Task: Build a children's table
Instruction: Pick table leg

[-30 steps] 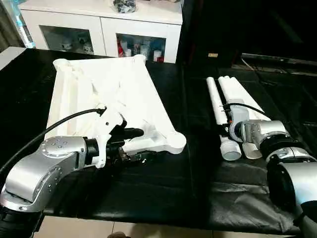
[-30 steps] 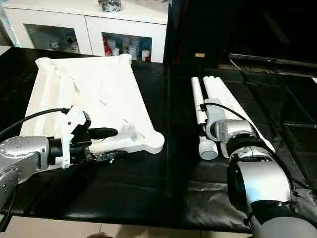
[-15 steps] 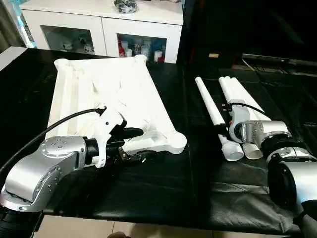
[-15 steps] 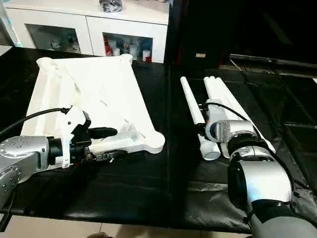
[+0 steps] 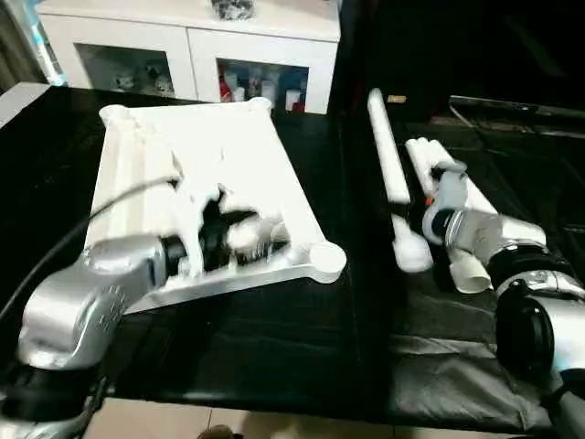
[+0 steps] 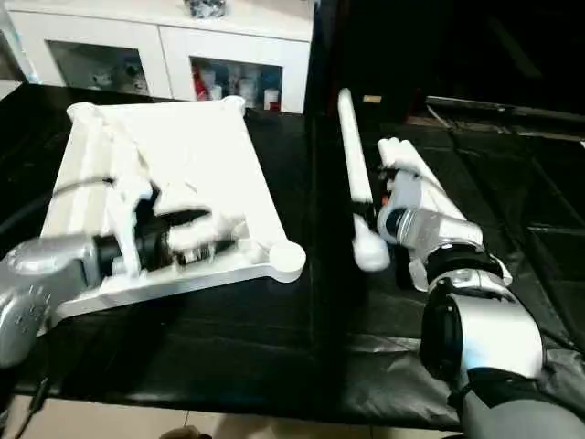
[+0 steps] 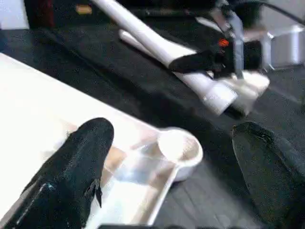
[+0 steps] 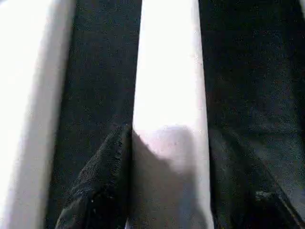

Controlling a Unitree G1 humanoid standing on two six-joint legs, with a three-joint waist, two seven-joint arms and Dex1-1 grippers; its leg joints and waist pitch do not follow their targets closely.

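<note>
The large white plastic tabletop (image 5: 196,174) lies ribbed underside up at left on the black bench (image 5: 302,338). The left gripper (image 7: 167,167), fingers spread wide and empty, sits at its near corner socket (image 7: 178,148). The right gripper (image 6: 375,219), fingers clamped on a long white tapered leg (image 5: 388,160), holds it centre-right, long axis pointing away, socket end nearest. No writing is legible.

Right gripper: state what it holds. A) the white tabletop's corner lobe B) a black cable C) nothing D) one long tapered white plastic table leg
D: the right gripper is closed on a long tapered white plastic table leg, with black fingers on either side of it, while other legs lie on the black table.
</note>
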